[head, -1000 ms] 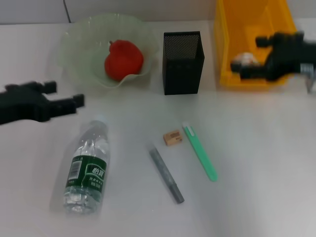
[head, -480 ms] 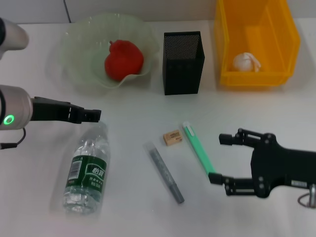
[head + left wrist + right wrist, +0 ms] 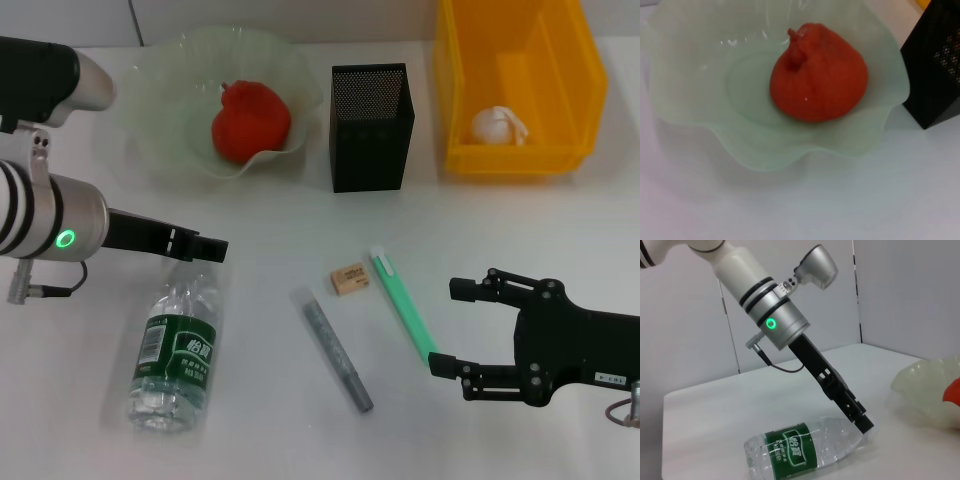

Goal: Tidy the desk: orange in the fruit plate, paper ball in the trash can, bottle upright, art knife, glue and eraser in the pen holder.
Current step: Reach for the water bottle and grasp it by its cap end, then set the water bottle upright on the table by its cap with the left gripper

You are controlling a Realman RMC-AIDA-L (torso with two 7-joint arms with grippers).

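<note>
While the right gripper [image 3: 447, 327] has moved from the yellow plastic bin [image 3: 520, 160] to hover over the counter [image 3: 560, 230], its fingers spread wide above and to the right of the green art knife [image 3: 404, 306], you can see the crumpled white paper ball [image 3: 498, 125] now lying in that bin, so that step looks done. The left gripper [image 3: 205, 246] has pushed forward to the neck of the clear plastic bottle [image 3: 176, 346], which lies on its side; I cannot tell how its fingers stand. The red-orange fruit [image 3: 250, 121] sits in the pale green wavy plate [image 3: 165, 120]. The grey glue stick [image 3: 336, 349] and tan eraser [image 3: 349, 278] wait near the black mesh pen holder [image 3: 369, 126]. The bottle's green label carries white characters, too small to read.
</note>
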